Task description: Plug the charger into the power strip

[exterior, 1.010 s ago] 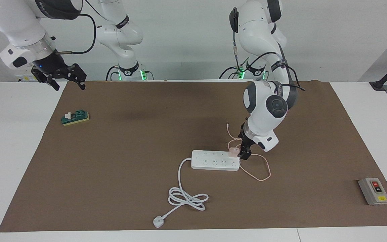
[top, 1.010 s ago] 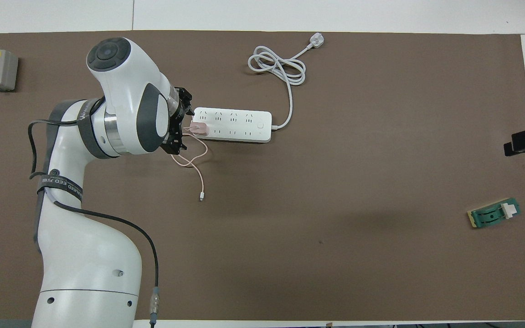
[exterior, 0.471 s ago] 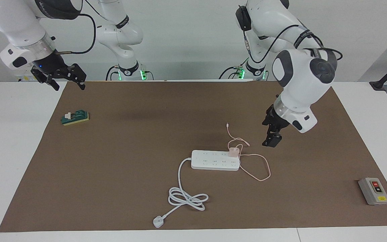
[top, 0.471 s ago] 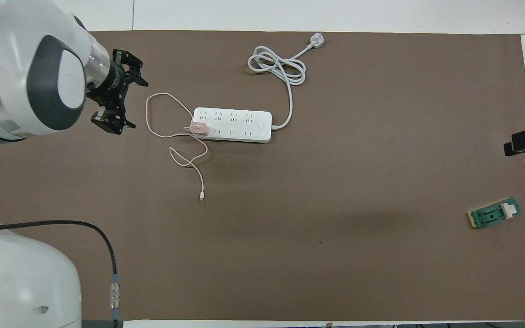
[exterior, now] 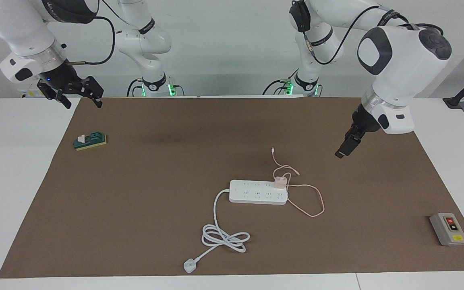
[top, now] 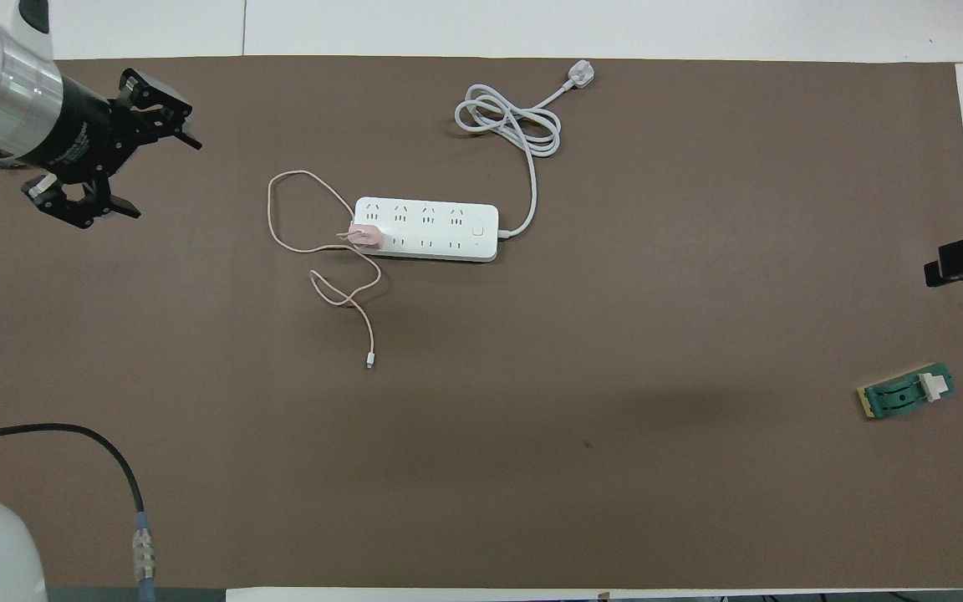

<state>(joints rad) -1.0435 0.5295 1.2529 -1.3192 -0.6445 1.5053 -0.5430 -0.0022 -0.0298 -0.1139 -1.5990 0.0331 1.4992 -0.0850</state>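
The pale-pink charger point(exterior: 280, 182) point(top: 364, 237) sits upright in a socket of the white power strip point(exterior: 256, 192) point(top: 440, 230), at the strip's end toward the left arm. Its thin pink cable point(exterior: 315, 200) point(top: 279, 219) loops loosely on the mat beside that end. My left gripper point(exterior: 345, 147) point(top: 157, 173) hangs open and empty in the air over bare mat, well apart from the charger, toward the left arm's end of the table. My right gripper point(exterior: 83, 104) waits open over the mat's edge at the right arm's end.
The strip's thick white cord coils point(exterior: 224, 237) point(top: 508, 125) and ends in a three-pin plug point(exterior: 189, 266) point(top: 580, 77), farther from the robots. A grey switch box point(exterior: 448, 228) lies at the left arm's end. A green block point(exterior: 90, 141) point(top: 906, 393) lies at the right arm's end.
My left gripper has drawn back from the charger, rising and swinging toward the left arm's end of the table. The charger stays in the strip. The right arm has not moved.
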